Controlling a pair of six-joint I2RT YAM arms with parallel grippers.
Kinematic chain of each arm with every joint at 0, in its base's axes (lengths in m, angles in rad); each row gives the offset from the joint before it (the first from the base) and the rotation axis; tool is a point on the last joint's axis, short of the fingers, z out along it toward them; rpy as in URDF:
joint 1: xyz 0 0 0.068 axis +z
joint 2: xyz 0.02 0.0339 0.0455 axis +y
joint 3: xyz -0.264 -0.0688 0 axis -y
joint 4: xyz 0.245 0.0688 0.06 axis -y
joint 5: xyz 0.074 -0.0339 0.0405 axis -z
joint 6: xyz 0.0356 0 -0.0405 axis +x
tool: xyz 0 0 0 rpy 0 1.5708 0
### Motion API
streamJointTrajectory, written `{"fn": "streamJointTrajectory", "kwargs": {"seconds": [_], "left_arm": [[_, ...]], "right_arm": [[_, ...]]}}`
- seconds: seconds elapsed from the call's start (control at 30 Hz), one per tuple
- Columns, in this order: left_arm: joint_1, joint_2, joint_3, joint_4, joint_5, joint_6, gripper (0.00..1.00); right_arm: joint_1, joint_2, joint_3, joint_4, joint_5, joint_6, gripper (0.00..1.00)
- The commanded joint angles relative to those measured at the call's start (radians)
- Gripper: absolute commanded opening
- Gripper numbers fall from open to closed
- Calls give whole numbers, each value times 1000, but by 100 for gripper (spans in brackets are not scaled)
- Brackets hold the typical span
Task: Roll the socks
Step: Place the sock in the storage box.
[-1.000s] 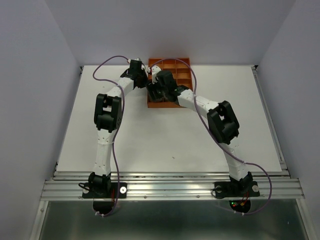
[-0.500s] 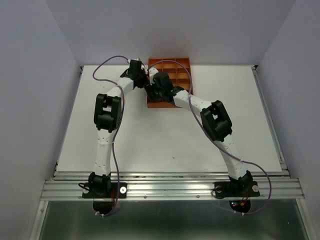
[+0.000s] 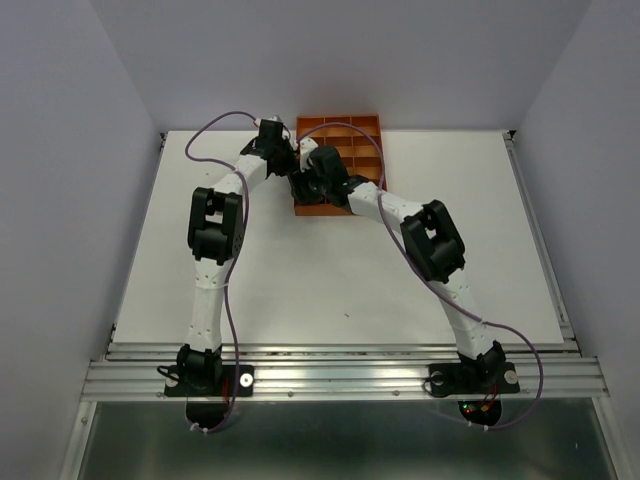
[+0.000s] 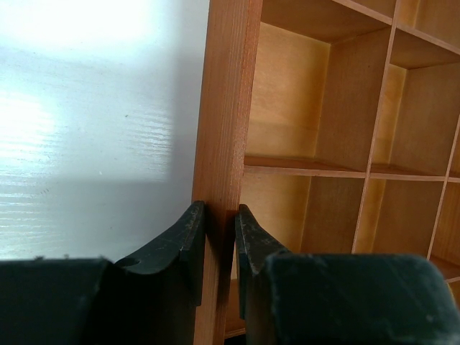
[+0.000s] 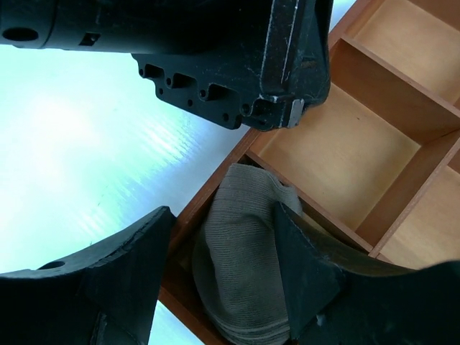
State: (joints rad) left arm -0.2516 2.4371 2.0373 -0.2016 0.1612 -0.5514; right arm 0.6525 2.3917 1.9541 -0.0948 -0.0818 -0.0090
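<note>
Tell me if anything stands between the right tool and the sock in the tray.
Nothing covers the sock: it lies in an edge compartment, directly between the fingers of the right tool. But the tray's outer wall shows between one finger and the sock, and the left tool clamps that wall nearby.

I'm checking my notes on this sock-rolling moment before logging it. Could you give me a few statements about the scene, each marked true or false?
1. The left gripper is shut on the orange tray's side wall. True.
2. The rolled sock sits outside the tray. False: it sits in a compartment at the tray's edge.
3. The right gripper is open, with one finger on each side of the sock. True.
4. The compartments in the left wrist view hold socks. False: those shown there are empty.
</note>
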Motion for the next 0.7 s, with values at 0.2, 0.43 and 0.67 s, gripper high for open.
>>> {"fn": "streamJointTrajectory", "kwargs": {"seconds": [0.2,0.43,0.67], "left_arm": [[17,2,-9,-13,14,-77,0],[17,-4,-11,-15,11,-71,0],[17,-19,-28,16,40,-59,0]], "right_arm": [[4,18,-23,-17,-6,78,66],[-45,20,-70,-16,-1,178,70],[-76,32,-98,43,-163,202,86]]}}
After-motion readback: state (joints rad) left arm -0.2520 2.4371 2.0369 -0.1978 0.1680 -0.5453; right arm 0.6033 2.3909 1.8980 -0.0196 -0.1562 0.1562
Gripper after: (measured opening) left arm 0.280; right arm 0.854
